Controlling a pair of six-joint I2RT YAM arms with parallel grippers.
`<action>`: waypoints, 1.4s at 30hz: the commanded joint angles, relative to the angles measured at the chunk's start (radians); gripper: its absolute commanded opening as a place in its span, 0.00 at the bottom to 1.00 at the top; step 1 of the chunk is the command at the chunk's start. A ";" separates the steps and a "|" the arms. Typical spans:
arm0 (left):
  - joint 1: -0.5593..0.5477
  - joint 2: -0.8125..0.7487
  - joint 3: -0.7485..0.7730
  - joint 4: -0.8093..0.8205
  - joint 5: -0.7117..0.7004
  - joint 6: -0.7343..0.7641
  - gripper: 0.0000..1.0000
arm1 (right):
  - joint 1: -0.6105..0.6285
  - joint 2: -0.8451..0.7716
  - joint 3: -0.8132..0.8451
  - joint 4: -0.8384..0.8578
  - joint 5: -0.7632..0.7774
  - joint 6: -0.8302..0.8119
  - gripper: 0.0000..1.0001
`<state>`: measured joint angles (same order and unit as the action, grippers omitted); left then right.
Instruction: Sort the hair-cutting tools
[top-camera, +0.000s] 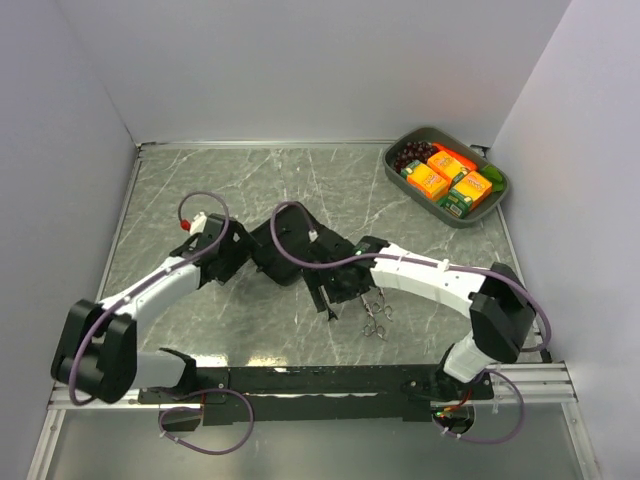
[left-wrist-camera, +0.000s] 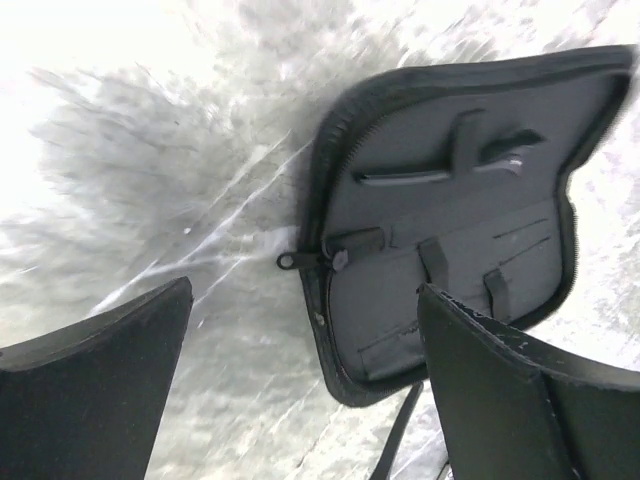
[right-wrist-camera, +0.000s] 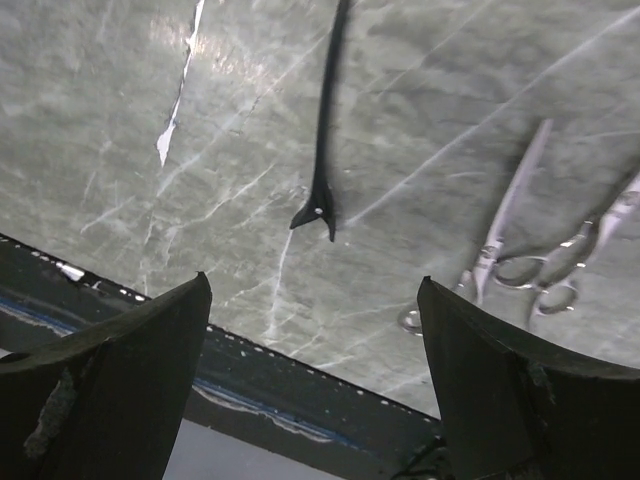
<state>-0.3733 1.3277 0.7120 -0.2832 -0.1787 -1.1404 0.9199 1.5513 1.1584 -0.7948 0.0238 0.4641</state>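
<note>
The right gripper (right-wrist-camera: 312, 292) hung low over the table (right-wrist-camera: 120, 100), fingers spread wide and holding nothing. A black hair clip (right-wrist-camera: 325, 120) lay flat just ahead of it, centred between the fingers, its long axis pointing away from the gripper, so closing would likely pinch it across its thin width. The scissors (right-wrist-camera: 505, 235) lay off to one side, beyond one finger. The left gripper (left-wrist-camera: 305, 300), also spread and empty, hovered by the open case (left-wrist-camera: 450, 230), farther from the clip.
</note>
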 joint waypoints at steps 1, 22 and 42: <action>0.028 -0.084 0.093 -0.114 -0.099 0.111 0.99 | 0.037 0.058 -0.029 0.112 0.044 0.056 0.89; 0.175 0.186 0.086 0.418 0.159 0.648 0.99 | 0.051 0.208 -0.106 0.270 0.099 -0.035 0.20; 0.177 0.527 0.311 0.553 0.622 0.818 0.78 | 0.054 0.076 -0.238 0.249 0.005 -0.081 0.00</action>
<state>-0.1978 1.8027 0.9607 0.2493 0.3241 -0.3725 0.9638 1.6695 0.9623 -0.4889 0.0620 0.3828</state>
